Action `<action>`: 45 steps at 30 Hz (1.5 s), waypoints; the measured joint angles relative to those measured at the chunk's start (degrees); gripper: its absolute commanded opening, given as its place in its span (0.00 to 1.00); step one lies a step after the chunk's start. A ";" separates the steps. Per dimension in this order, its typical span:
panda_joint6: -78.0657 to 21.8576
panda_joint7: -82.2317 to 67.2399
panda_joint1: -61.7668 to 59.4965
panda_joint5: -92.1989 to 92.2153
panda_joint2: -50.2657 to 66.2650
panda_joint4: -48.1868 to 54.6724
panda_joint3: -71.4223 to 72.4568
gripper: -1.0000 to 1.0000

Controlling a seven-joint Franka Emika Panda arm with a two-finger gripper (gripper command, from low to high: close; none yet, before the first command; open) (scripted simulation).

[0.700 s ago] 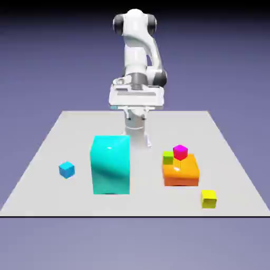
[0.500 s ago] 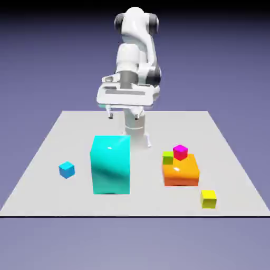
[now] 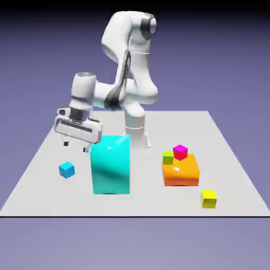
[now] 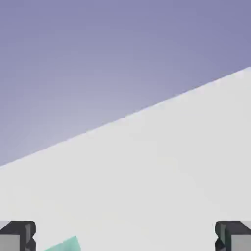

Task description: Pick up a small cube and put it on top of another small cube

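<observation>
Right now the claw [image 3: 75, 146] hangs in the left part of the exterior view, raised above the counter [image 3: 153, 203], its two fingers spread wide with nothing between them. The white arm [image 3: 122, 97] bends from the upper middle of the frame toward the left, and the hand sits slightly tilted, its right-hand end in the picture lower than the other. The small blue cube [image 3: 66, 170] rests on the counter in the lower left of the frame, below the claw in the picture and apart from it. Just right of the blue cube, nearer the middle, the big cyan block [image 3: 111, 166] stands upright. Right of centre lies a low orange block [image 3: 181, 171]; the magenta cube [image 3: 180, 152] and the lime-green cube [image 3: 167, 157] show at its upper edge, side by side in the picture, though whether they sit on it or behind it I cannot tell. A yellow cube [image 3: 209, 199] sits in the lower right, near the counter's front edge. In the hand view, the fingertips fill the two bottom corners, far apart, pale counter spreads below a slanting edge, and a teal corner pokes in at the bottom left, too little to name.
</observation>
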 measured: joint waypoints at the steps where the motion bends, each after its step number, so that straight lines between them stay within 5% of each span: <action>1: -0.88 -0.03 -2.49 -0.26 1.37 0.50 0.51 0.50; 11: -9.69 -0.38 -22.54 -2.84 15.13 5.51 5.57 0.50; 19: 0.33 2.62 -21.37 -8.93 27.34 4.47 1.92 0.50; 20: 0.51 2.69 -21.31 -9.04 27.53 4.48 1.83 0.00; 27: -9.20 -1.58 -24.56 -3.11 17.16 4.12 6.60 0.00; 38: -9.33 9.59 -2.00 16.98 13.90 18.16 14.46 0.00; 45: -14.35 13.24 12.99 21.21 5.25 12.92 16.63 0.00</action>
